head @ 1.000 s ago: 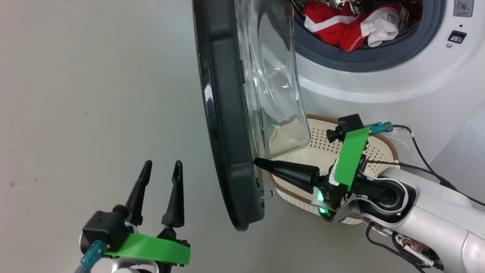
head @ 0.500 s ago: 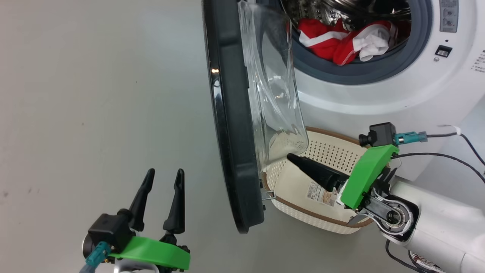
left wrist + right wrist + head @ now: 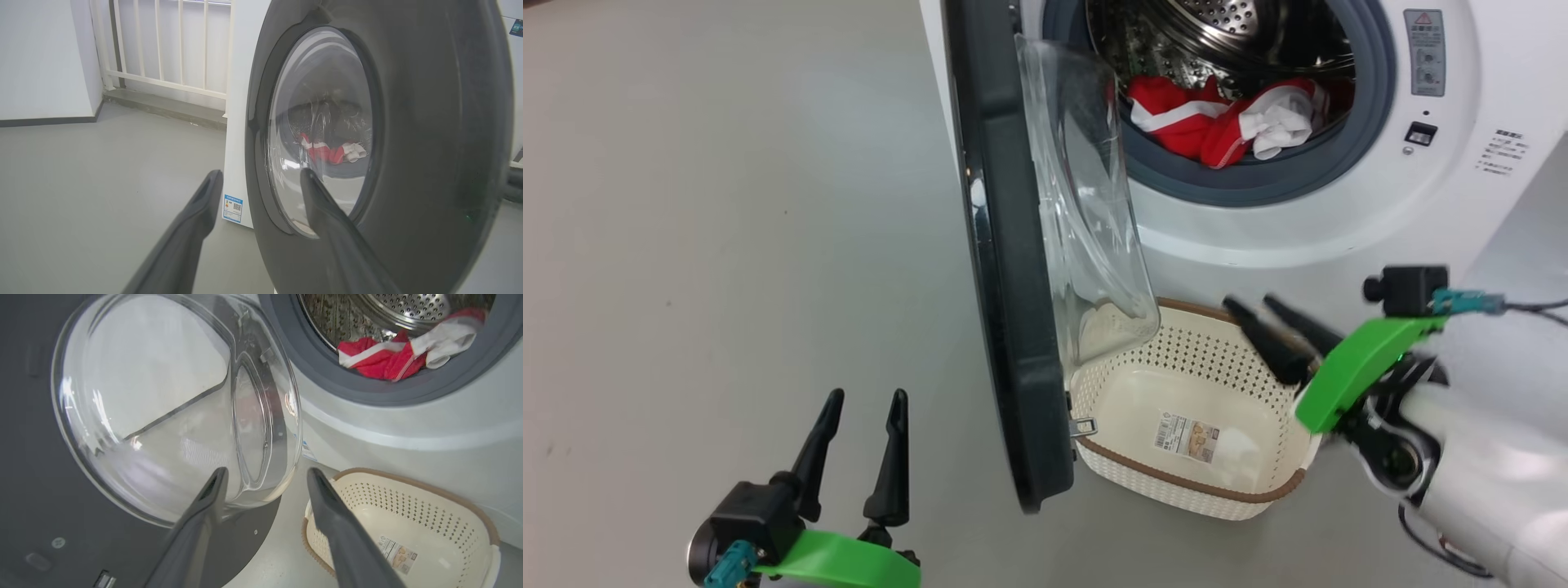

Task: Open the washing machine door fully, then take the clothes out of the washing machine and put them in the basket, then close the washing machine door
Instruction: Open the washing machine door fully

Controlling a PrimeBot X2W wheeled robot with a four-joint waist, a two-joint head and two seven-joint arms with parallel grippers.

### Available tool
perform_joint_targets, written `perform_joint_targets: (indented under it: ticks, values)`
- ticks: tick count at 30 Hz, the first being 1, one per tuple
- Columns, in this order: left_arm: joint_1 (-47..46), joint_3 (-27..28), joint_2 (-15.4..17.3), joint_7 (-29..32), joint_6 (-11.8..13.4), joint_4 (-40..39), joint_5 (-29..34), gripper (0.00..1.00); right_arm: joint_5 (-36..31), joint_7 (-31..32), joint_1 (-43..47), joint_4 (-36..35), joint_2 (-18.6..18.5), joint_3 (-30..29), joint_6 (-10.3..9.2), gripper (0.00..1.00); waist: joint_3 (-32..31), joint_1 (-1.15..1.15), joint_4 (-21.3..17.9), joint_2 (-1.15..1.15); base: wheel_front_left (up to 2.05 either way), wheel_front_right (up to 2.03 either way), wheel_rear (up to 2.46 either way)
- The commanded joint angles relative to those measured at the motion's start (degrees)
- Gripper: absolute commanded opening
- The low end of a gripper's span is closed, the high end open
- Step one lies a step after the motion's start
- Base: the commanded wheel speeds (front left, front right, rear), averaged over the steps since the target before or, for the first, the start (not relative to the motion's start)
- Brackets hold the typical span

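At the lower left of the head view, the left gripper (image 3: pixel 867 396) hangs over bare floor (image 3: pixel 727 204) on the outer side of the door (image 3: pixel 1005 286). Its jaws are moderately parted and empty. At the lower right, the right gripper (image 3: pixel 1250 300) is smeared by motion. Its jaws look open with nothing between them, and its own wrist view confirms this. It hovers by the far rim of the basket (image 3: pixel 1192 483), which sits empty on the floor just below the opening of the washing machine (image 3: pixel 1339 220), probably so the clothes have a short way to drop. The door stands edge-on in mid-frame, roughly square to the machine's front, so I judge it may need swinging wider. The clothes (image 3: pixel 1217 131) lie in the drum at the upper middle. The left wrist view gives the door's dark outer face, with the red fabric dim through the glass. The right wrist view gives the glass bowl's inner side and the basket beside it.
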Motion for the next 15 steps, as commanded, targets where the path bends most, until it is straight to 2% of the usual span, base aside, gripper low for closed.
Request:
perform_joint_targets:
  ticks: [1,4,5,7,11,15]
  values:
    - [-0.6,2.2,0.9,-0.4,-0.3,-1.8,0.6,1.0,-4.0,-0.8,2.2,0.8,0.9,-3.7,0.29,1.0,-0.3,0.0,-0.6,0.0,0.0,0.0,0.0]
    - [-0.3,2.5,0.9,-0.4,-0.7,-2.0,1.0,1.0,-12.4,-0.8,5.6,3.3,3.9,-10.2,0.29,1.0,-0.6,0.0,-1.2,0.0,0.0,0.0,0.0]
    - [-0.3,2.5,0.9,-0.4,-0.7,-2.0,1.0,1.0,-12.4,-0.8,5.6,3.3,3.9,-10.2,0.29,1.0,-0.6,0.0,-1.2,0.0,0.0,0.0,0.0]
    - [-0.2,2.8,0.9,-0.4,-0.8,-2.1,1.5,1.0,-18.0,-0.8,7.9,4.6,5.6,-14.4,0.29,1.0,-0.7,0.0,-1.6,0.0,0.0,0.0,0.0]
    - [0.1,3.2,0.9,-0.4,-1.0,-2.0,1.9,1.0,-32.0,-0.8,11.2,6.5,8.3,-23.9,0.29,1.0,-1.0,0.0,-2.2,0.0,0.0,0.0,0.0]
    - [0.4,3.7,0.9,-0.4,-1.1,-2.2,2.2,1.0,-48.0,-0.8,16.0,3.4,11.6,-36.6,0.29,1.0,-1.5,0.0,-2.6,0.0,0.0,0.0,0.0]
